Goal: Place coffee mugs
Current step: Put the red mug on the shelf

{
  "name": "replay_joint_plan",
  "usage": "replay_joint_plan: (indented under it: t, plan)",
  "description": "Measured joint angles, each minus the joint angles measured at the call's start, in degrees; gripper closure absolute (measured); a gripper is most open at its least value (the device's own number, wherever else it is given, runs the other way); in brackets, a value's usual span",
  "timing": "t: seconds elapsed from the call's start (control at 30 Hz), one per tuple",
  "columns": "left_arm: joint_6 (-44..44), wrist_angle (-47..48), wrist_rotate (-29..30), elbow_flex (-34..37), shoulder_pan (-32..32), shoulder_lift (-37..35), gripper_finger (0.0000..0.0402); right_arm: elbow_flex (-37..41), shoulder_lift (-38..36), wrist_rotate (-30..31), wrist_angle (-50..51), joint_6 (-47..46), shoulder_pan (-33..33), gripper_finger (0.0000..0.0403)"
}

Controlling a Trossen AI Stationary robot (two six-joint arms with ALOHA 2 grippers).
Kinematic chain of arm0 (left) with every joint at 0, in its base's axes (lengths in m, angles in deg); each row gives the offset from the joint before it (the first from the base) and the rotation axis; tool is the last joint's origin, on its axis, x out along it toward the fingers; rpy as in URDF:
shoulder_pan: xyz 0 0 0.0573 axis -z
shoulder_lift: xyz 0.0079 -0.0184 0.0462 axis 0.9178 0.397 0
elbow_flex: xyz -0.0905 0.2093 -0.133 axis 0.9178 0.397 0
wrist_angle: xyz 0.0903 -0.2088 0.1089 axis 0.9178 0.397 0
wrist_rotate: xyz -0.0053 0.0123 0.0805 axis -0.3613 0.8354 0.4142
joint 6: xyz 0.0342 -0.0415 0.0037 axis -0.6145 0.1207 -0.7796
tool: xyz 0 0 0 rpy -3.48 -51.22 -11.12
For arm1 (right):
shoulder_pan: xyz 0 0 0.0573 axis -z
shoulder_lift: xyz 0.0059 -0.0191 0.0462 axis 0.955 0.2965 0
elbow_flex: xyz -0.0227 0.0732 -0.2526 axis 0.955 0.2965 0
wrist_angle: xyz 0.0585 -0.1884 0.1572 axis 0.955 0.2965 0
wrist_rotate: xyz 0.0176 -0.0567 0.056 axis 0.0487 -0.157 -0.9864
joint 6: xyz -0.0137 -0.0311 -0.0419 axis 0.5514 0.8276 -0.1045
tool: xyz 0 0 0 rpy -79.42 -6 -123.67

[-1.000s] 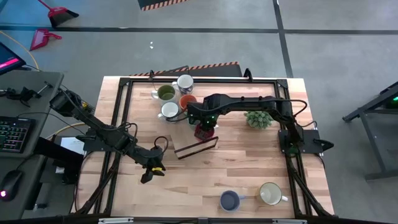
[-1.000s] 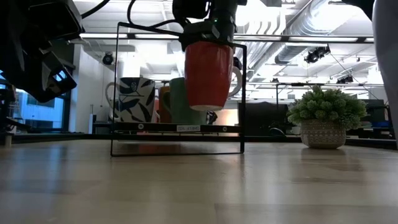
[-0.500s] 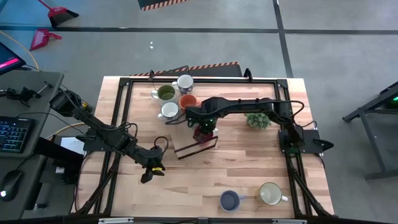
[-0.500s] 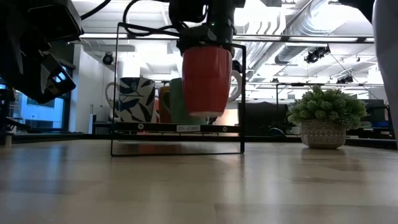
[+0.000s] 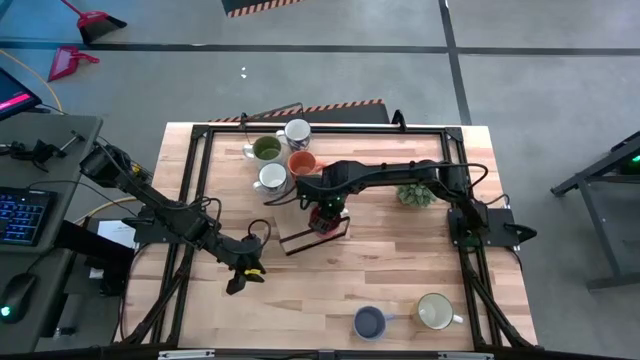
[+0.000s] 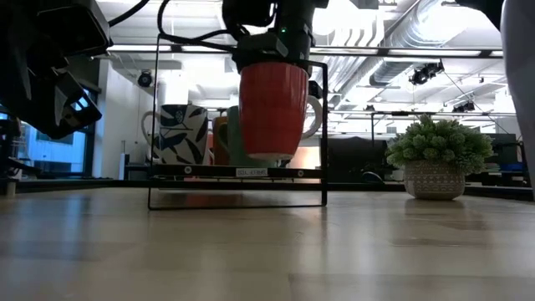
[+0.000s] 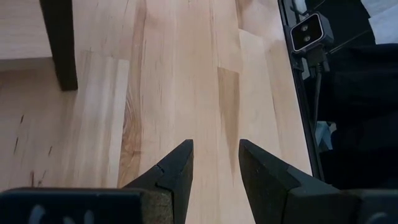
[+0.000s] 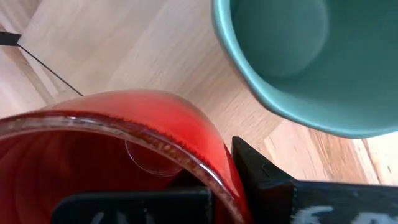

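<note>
**Mug colours on the pale wood table**

The table (image 5: 400,260) is light blond wood with darker grain streaks, framed by black rails. At its centre hangs a glossy red mug (image 6: 272,109). At 11 o'clock sit an olive green mug (image 5: 266,150), a white mug (image 5: 297,131), an orange mug (image 5: 302,162) and a cream mug (image 5: 272,178). A white mug with a dark blue leaf pattern (image 6: 182,134) shows behind the black wire rack (image 6: 238,173). A teal mug (image 8: 298,56) is teal inside too. At 6 o'clock stand a blue mug (image 5: 369,322) and a cream mug (image 5: 433,311). The spiky green plant (image 6: 439,144) has a whitish woven pot.
</note>
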Motion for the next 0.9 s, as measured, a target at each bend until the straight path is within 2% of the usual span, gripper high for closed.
replay_joint_plan:
  t: [0.23, 0.43, 0.73, 0.9]
  plan:
    - [-0.03, -0.03, 0.0, 0.01, 0.0, 0.0, 0.0284, -0.57, 0.21, -2.52, 0.43, -0.99, 0.54, 0.0402]
    - [-0.06, -0.02, 0.0, 0.01, 0.0, 0.0, 0.0284, -2.71, 0.31, -0.19, 0.73, -0.92, 0.86, 0.0402]
    - [-0.04, -0.04, 0.0, 0.01, 0.0, 0.0, 0.0284, -3.69, 0.31, -0.25, 3.78, -1.14, 0.96, 0.0402]
    - [-0.08, -0.04, 0.0, 0.01, 0.0, 0.0, 0.0284, -3.69, 0.28, 1.49, 3.66, -4.09, 0.99, 0.0402]
